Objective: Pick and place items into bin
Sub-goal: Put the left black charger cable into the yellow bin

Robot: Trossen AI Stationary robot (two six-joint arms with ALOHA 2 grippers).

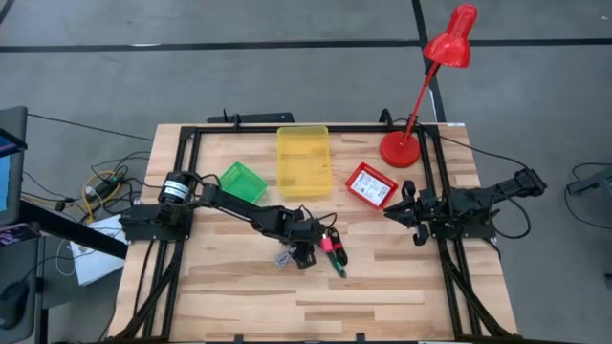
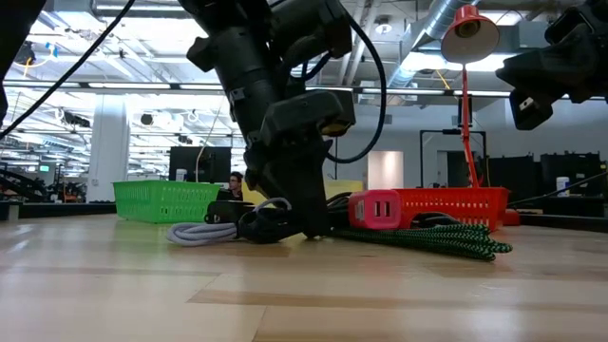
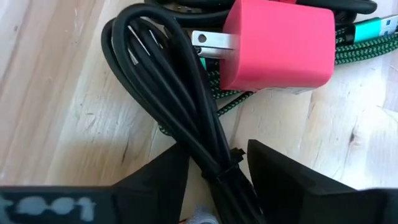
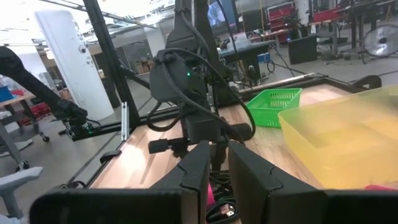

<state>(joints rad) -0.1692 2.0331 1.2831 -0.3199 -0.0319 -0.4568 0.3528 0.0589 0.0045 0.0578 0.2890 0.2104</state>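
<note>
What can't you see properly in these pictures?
- Black cable: left wrist view, its lower end is hidden between the left gripper fingers.
- Red bin: high view, its contents are too small to tell.
- Yellow bin: right wrist view, cut off by the edge.
- Pink charger: low view, its prongs are out of sight.

Both arms are dark, near-black jointed machines with blocky housings and black cables looping along their links, the left arm [image 1: 239,205] carrying a round black motor drum with a pale end cap at its base, the right arm [image 1: 478,203] ending in flat, wedge-shaped black fingers [image 4: 199,171].
</note>
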